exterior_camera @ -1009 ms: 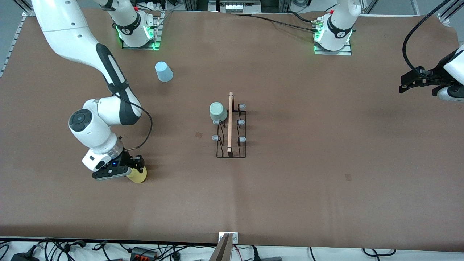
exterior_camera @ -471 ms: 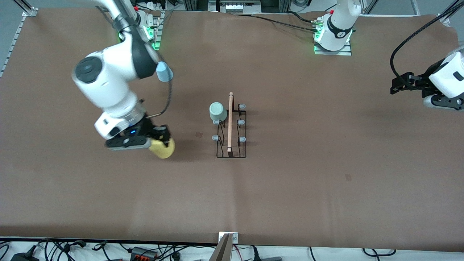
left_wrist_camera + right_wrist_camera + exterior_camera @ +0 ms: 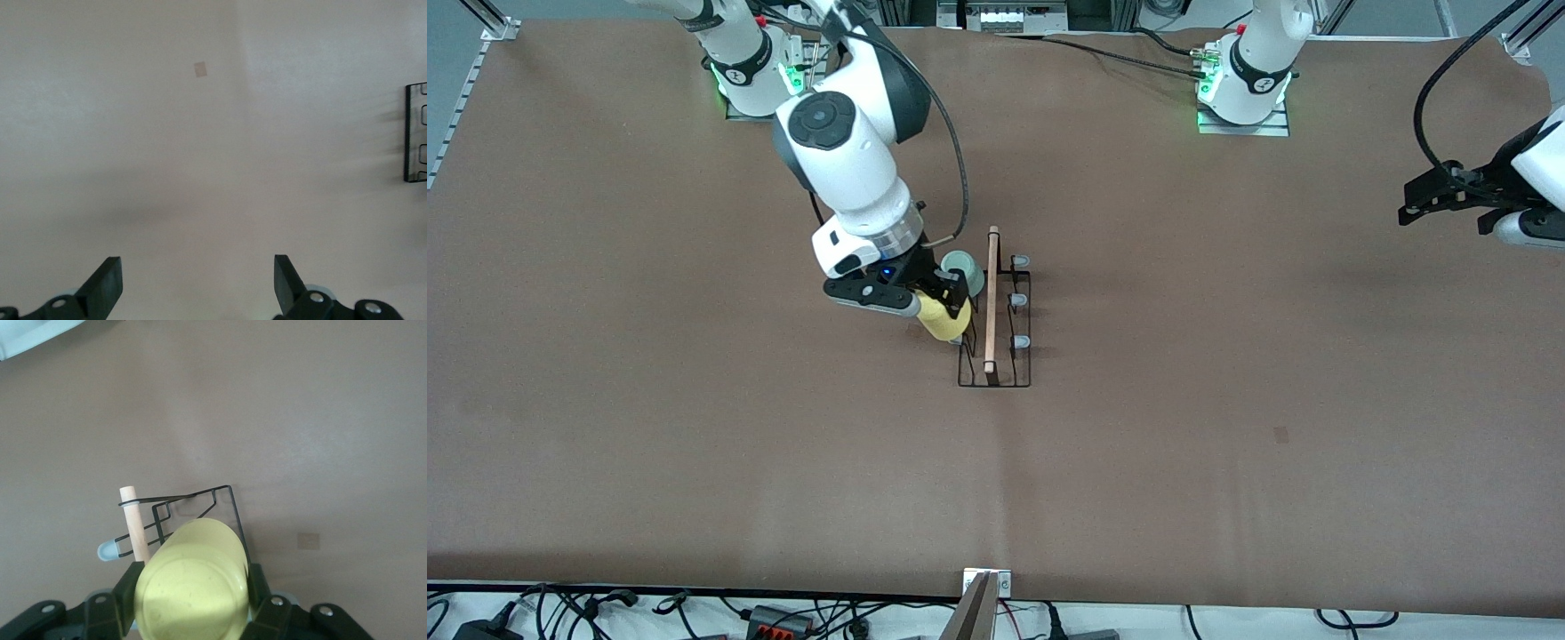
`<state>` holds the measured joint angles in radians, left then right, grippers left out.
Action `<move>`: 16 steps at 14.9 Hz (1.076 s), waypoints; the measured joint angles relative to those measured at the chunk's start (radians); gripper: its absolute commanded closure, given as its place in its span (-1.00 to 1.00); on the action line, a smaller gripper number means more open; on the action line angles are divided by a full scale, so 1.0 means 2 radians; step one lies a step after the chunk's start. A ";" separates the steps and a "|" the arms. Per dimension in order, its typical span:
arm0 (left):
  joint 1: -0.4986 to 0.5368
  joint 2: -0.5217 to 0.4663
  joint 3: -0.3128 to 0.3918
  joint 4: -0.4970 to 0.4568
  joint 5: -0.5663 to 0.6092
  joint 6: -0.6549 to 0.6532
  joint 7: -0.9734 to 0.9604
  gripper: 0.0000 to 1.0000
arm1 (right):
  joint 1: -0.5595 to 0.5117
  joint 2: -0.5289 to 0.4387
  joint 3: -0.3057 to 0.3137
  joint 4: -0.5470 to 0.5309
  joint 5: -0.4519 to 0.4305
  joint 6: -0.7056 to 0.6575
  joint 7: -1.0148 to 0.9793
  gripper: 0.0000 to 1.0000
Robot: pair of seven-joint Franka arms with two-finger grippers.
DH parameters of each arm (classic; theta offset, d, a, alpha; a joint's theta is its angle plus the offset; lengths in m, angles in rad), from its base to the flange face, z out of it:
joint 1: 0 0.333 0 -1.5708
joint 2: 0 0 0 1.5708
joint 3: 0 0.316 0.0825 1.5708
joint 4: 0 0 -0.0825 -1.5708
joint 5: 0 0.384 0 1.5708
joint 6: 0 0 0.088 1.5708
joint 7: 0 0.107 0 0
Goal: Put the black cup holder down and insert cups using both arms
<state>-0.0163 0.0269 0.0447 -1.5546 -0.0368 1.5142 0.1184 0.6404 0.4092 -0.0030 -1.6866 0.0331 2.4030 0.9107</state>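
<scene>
Carrying the yellow cup point(image 3: 943, 318), the right gripper point(image 3: 947, 307) has swung from open table at the rack's nine o'clock to over its prongs, fingers clamped on the cup. The black rack point(image 3: 994, 356) sits mid-table; the green cup point(image 3: 969, 269) at twelve o'clock crowds the spot. The left gripper point(image 3: 197, 283) waits, spread wide, empty.

No legible text, labels, brands, numbers or signs in any view.

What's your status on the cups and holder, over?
Right gripper shut on yellow cup, over black cup holder. Green cup already on a prong. Left gripper open, waiting at table's end. No obstruction seen.
</scene>
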 measured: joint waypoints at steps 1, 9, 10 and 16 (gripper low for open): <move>0.003 0.000 0.000 0.000 -0.002 0.000 0.000 -1.00 | 0.001 0.009 -0.001 0.000 -0.001 0.007 0.001 0.67; 0.004 0.000 -0.001 0.000 -0.002 0.014 0.000 -1.00 | 0.003 0.042 -0.003 0.001 -0.001 0.054 0.001 -1.00; 0.004 0.000 -0.001 0.000 -0.002 0.014 0.000 -1.00 | 0.003 0.044 -0.004 0.001 -0.001 0.059 0.001 -1.00; 0.004 0.002 -0.001 -0.001 -0.002 0.016 0.000 -1.00 | -0.058 -0.010 -0.016 0.021 -0.007 -0.032 -0.063 -1.00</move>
<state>-0.0076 0.0306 0.0424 -1.5564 -0.0417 1.5455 0.1188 0.5237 0.3901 -0.0355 -1.6444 0.0189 2.3387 0.7844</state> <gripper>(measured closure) 0.000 0.000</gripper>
